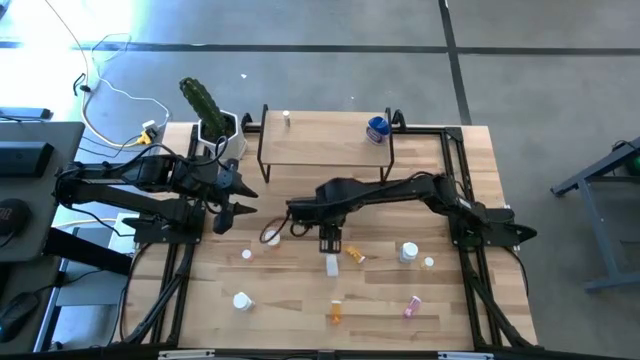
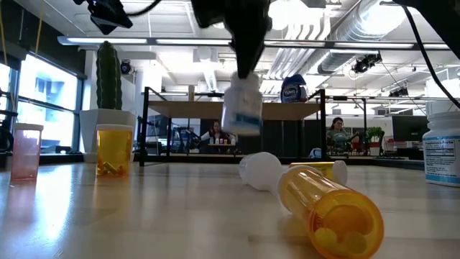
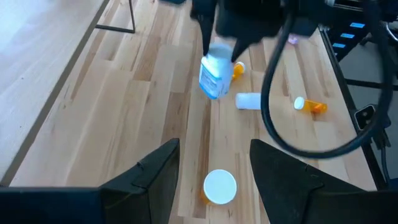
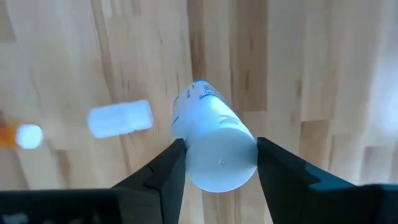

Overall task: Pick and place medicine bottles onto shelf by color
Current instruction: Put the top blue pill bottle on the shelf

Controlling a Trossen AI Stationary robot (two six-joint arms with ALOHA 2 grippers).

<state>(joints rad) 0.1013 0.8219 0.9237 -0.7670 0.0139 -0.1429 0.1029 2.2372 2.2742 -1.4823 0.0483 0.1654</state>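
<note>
Right gripper is clamped on a white bottle, lifted clear of the bench mid-table. Left gripper hangs half open and empty near the shelf's left end. Two bottles sit on the shelf, one blue; most are on the bench, so it's early going.

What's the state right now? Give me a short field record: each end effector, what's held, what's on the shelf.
right end effector: shut on white bottle, lifted clear of the table, in front of the shelf
left end effector: open, empty, at the table's left side
on shelf: blue bottle, small white bottle
loose on table: orange bottle lying on its side, among others
</note>
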